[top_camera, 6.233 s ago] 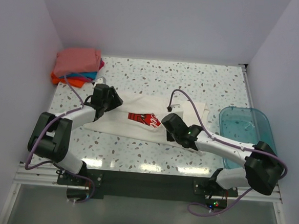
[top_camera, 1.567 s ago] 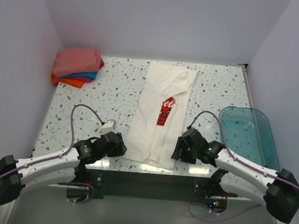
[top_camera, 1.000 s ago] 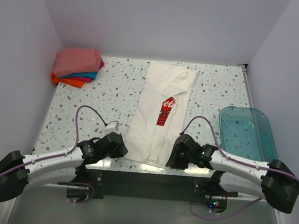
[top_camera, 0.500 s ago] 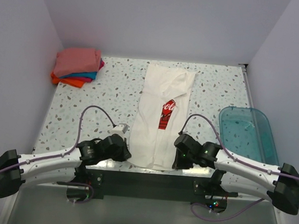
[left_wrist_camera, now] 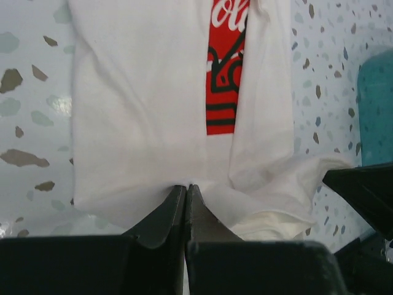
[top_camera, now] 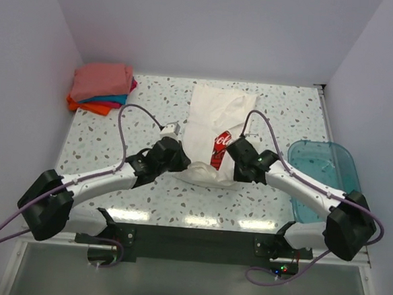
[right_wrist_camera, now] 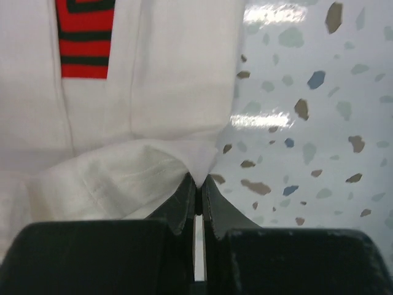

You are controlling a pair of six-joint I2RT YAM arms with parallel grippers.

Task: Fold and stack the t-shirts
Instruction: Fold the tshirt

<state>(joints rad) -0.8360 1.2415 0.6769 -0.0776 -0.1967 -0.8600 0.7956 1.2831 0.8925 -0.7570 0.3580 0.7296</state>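
A: While both grippers pinch its near hem, which way does the white t-shirt [top_camera: 219,108] lie from them?

B: Toward twelve o'clock. Its long axis runs twelve to six down the middle of the speckled table [top_camera: 117,128], and the hem is bunched up over the lower body. The left gripper [left_wrist_camera: 185,192] is clamped tight on the hem's nine o'clock side. The right gripper [right_wrist_camera: 198,182] is clamped tight on its three o'clock corner.

A: Which arm is nearer?

B: Neither, I'd judge. They stand about level, one on each side. The fold calls for both to carry the hem toward twelve together, keeping it square to that axis.

A: Any writing?

B: The red print [left_wrist_camera: 224,80] carries white script. The left wrist view shows only a few letters, something like "ol", cut off at the frame's edge, so I can't read the word whole.

A: And the others?

B: The stack of folded t-shirts [top_camera: 103,87], salmon-pink over teal and orange, sits at ten o'clock, nearer the left arm. The teal plastic bin [top_camera: 326,173] is at three o'clock.
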